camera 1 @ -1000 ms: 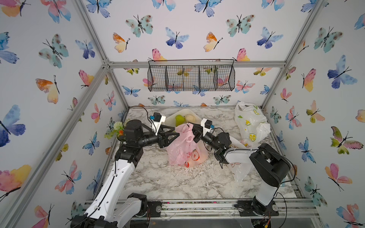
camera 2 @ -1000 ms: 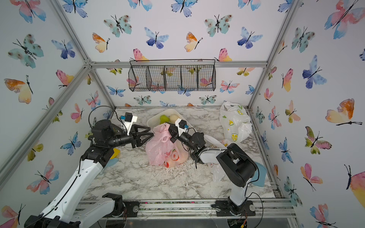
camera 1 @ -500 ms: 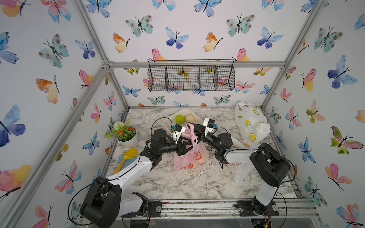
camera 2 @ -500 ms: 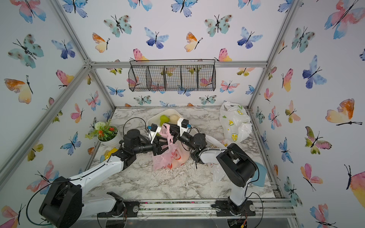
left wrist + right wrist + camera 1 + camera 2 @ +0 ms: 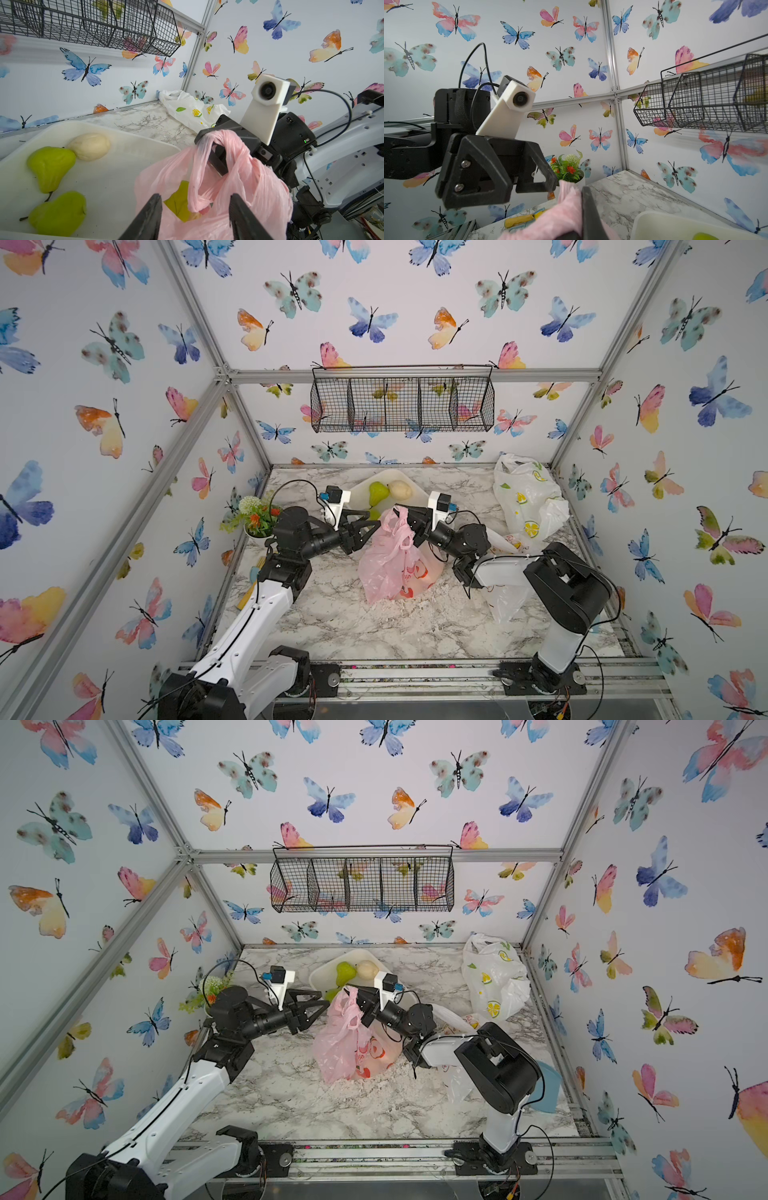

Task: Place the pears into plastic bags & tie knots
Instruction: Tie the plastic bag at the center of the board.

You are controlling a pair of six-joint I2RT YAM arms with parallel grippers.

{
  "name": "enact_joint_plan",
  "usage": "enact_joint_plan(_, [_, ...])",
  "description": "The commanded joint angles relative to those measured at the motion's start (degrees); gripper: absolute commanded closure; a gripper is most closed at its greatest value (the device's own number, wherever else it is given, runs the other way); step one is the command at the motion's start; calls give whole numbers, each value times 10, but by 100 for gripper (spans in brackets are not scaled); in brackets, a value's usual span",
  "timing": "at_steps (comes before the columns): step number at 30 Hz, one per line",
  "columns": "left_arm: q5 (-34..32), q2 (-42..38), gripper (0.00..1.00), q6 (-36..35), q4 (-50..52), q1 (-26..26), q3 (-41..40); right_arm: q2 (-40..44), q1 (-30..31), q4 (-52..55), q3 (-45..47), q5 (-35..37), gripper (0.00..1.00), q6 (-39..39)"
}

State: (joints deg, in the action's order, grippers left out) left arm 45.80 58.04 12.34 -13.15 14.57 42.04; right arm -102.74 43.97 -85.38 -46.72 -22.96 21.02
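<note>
Left wrist view shows the biggest thing first. The pink bag [image 5: 249, 187] stands on the table [image 5: 149, 122] in the middle, between my two arms. It is thin and soft and it crinkles. I think it can rip, so I should not tug hard. The bottom is likely heavy, because a green pear [image 5: 178, 203] shows through the open top.

Next is the white tray [image 5: 135, 135] behind the bag, with three more pears [image 5: 51, 166] on it. Two are green and one is cream. They look smooth, round and firm, so they may roll or slip. I would hold one around its fat belly, not by the little stem.

The best place to hold the bag is its handle [image 5: 209, 139], not the thin sides. My right gripper [image 5: 207, 141] is squeezed tight on that handle and holds it up. My left gripper [image 5: 195, 196] has its jaws apart and grips nothing. A loose loop of handle droops between them, and I cannot tell if it touches.

I can read no words or brand names. The pink bag has red apple pictures [image 5: 415, 572]. The lemon bag [image 5: 193, 110] in the far corner has lemons and leaves.
</note>
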Motion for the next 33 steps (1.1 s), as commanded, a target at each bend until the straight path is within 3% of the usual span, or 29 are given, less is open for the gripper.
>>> enact_joint_plan(1, [13,30,48,-31,48,-2,32,13,3,-19,0,-7,94,15])
enact_joint_plan(6, [71,92,59,-47,77,6,77,19,3,-10,1,-4,94,17])
enact_joint_plan(18, [67,126,59,-41,44,45,73,17,4,3,-7,-13,94,18])
enact_joint_plan(21, [63,140,65,-23,22,48,73,17,3,3,-7,-14,94,20])
enact_joint_plan(26, [65,148,86,0,-12,48,72,23,3,14,-6,-8,94,21])
enact_joint_plan(28, [74,147,97,13,-28,47,72,33,3,36,-4,5,84,26])
enact_joint_plan(30, [61,141,100,12,-19,41,76,61,1,77,15,35,68,33])
enact_joint_plan(33, [34,135,100,13,3,20,77,144,-5,269,47,106,60,19])
